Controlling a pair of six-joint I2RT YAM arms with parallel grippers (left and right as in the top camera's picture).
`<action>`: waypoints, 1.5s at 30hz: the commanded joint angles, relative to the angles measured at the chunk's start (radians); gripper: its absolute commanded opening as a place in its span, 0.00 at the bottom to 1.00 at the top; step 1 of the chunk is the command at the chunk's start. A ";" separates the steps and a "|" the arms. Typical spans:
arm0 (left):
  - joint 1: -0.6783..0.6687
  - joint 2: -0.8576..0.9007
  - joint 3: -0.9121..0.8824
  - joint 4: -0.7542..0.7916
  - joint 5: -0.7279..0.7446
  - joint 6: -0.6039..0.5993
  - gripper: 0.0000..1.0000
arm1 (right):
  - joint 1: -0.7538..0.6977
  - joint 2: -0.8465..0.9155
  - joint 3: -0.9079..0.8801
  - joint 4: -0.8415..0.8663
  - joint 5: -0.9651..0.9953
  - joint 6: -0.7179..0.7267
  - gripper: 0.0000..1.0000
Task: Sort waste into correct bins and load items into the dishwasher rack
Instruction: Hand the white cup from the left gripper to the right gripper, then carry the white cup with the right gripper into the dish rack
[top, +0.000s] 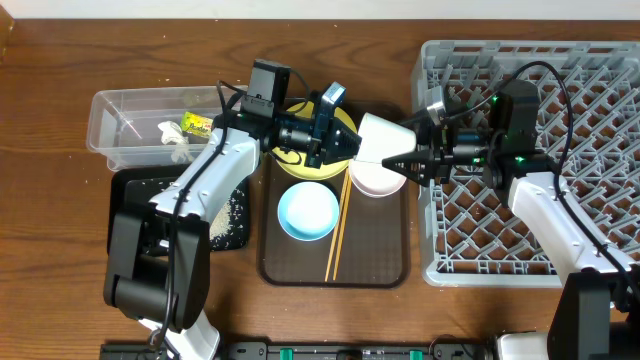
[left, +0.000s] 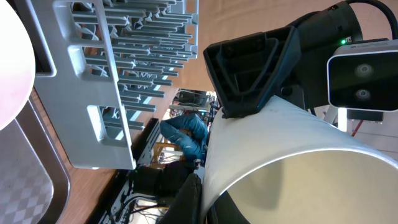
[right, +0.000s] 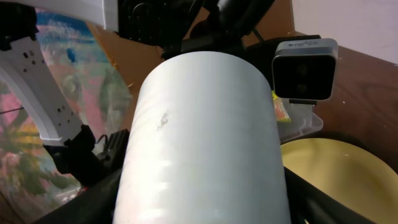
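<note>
The small white cup (top: 382, 138) hangs on its side above the brown tray, between both grippers. My left gripper (top: 350, 140) is shut on its rim, one finger inside and one outside, as the left wrist view (left: 202, 193) shows. My right gripper (top: 402, 148) is closing around the cup's body (right: 199, 124), a finger on each side (right: 199, 208). The pinkish-white bowl (top: 375, 182), light blue bowl (top: 307, 212) and chopsticks (top: 338, 235) lie on the tray. The yellow plate (top: 300, 170) sits under my left arm. The grey dishwasher rack (top: 540, 230) stands at the right.
The brown serving tray (top: 385, 255) lies at centre. The clear tub (top: 115, 125) at the left holds the yellow-green wrapper (top: 197, 124) and a white scrap (top: 172, 137). The black tray (top: 130, 190) in front of it holds rice grains (top: 236, 215).
</note>
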 joint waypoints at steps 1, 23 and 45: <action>0.003 -0.002 0.014 0.001 0.010 -0.009 0.06 | 0.011 0.006 0.006 0.003 -0.031 0.000 0.68; 0.003 -0.002 0.013 -0.022 -0.193 0.065 0.34 | 0.002 0.006 0.006 -0.019 0.243 0.139 0.26; 0.203 -0.215 0.013 -0.389 -0.818 0.402 0.44 | -0.160 -0.246 0.009 -0.300 0.816 0.203 0.01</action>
